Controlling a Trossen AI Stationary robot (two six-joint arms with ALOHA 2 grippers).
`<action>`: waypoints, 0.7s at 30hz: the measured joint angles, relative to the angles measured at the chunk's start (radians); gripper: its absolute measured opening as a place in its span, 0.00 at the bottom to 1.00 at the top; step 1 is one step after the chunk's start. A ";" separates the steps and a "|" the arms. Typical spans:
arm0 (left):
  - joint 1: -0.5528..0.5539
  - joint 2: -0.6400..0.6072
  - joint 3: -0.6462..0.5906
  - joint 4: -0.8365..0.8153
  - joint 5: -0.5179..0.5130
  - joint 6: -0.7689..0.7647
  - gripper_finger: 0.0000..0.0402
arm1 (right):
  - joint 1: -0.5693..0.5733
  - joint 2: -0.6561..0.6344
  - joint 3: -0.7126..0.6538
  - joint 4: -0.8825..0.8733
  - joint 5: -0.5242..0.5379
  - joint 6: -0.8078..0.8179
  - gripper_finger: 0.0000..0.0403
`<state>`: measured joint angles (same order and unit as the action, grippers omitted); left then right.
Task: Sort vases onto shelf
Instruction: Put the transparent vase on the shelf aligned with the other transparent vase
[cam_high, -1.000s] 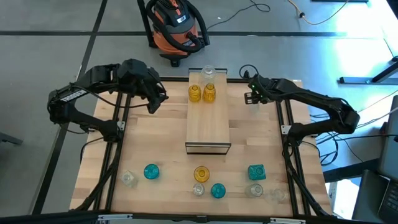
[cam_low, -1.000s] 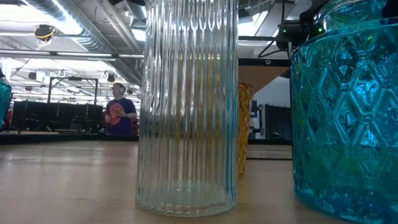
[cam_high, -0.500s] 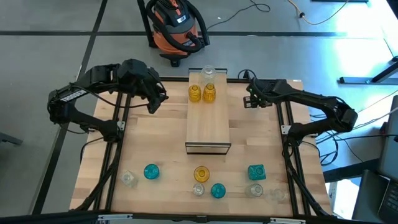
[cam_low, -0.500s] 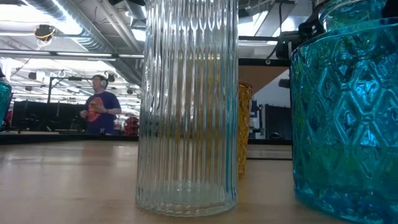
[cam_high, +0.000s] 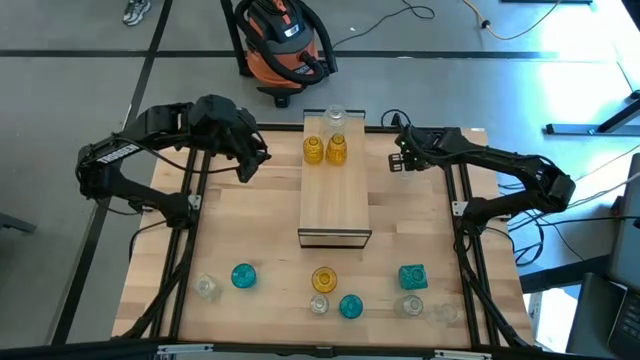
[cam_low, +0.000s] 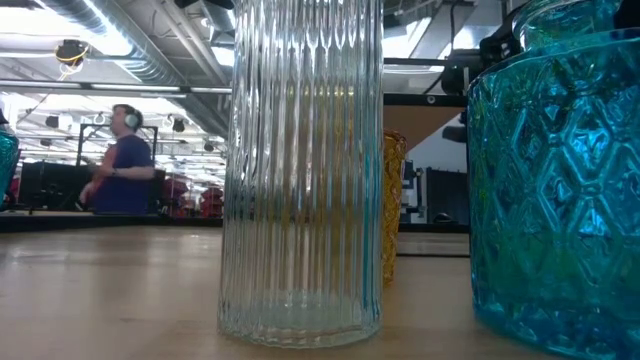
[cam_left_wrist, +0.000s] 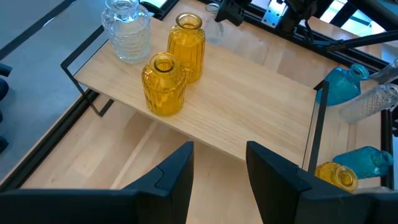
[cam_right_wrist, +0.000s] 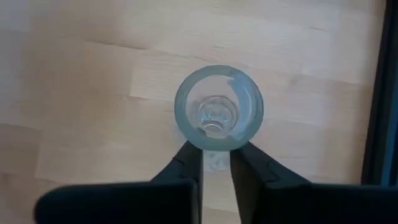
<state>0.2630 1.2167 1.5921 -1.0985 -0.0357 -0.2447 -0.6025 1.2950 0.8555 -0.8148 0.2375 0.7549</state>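
My right end effector (cam_right_wrist: 216, 163): closing above clear vase (cam_right_wrist: 218, 108), right of shelf (cam_high: 335, 195).
My left end effector (cam_left_wrist: 219, 168): open, left of shelf.
Shelf: 2 amber vases (cam_high: 325, 150).

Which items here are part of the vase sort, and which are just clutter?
Job:
- shelf, holding two amber vases and a clear vase
- loose vases along the near table edge
- small clear vase below the right gripper
- left gripper, open, waiting beside the shelf

Clutter:
- vacuum
- floor cables
- person

Grey floor with an orange shop vacuum (cam_high: 283, 40) and cables; a person (cam_low: 118, 172) walks beyond the table
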 joint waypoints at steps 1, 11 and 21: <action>0.000 0.000 0.000 0.000 0.000 0.000 0.35 | 0.000 -0.001 0.000 0.000 -0.001 -0.001 0.08; 0.003 0.000 0.000 0.000 -0.007 0.011 0.35 | 0.000 -0.001 0.000 -0.002 -0.006 0.001 0.05; 0.020 0.000 0.000 0.000 -0.008 0.011 0.35 | 0.000 -0.001 0.000 -0.002 -0.029 0.002 0.06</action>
<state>0.2832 1.2165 1.5921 -1.0986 -0.0433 -0.2338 -0.6023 1.2938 0.8558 -0.8172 0.2083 0.7570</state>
